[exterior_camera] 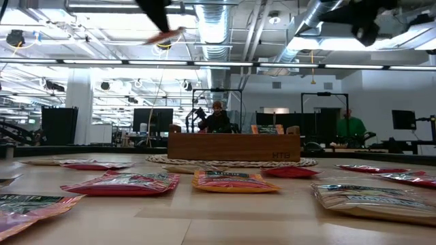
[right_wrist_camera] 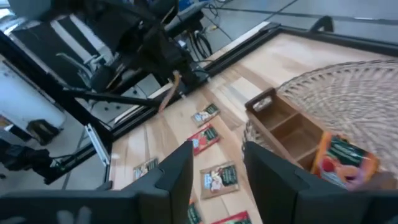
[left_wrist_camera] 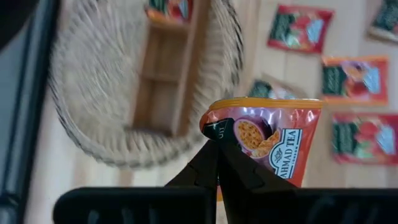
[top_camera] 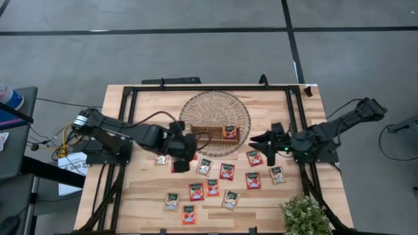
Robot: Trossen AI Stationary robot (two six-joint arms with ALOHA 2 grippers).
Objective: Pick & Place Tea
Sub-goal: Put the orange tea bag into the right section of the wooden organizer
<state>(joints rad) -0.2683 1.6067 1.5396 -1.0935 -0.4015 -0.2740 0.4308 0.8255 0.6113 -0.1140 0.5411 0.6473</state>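
My left gripper is shut on an orange tea sachet and hovers above the table beside the near left end of the brown wooden tray. The tray stands on the round wicker basket, and an orange sachet lies in its right compartment. Several red, orange and pale sachets lie flat on the table nearer me. My right gripper is open and touches nothing. It sits right of the tray, above a red sachet. My left gripper pinches the orange sachet between its two fingers at one corner, beside the sealed top edge. The sachet is lifted clear of the table and sticks out past the fingertips, its printed face toward the wrist camera. In the low view it shows high up as an orange strip.
A black metal frame runs along the table's left, far and right sides. A small green plant stands at the near right corner. In the low view sachets lie in front of the tray; people sit in the room behind.
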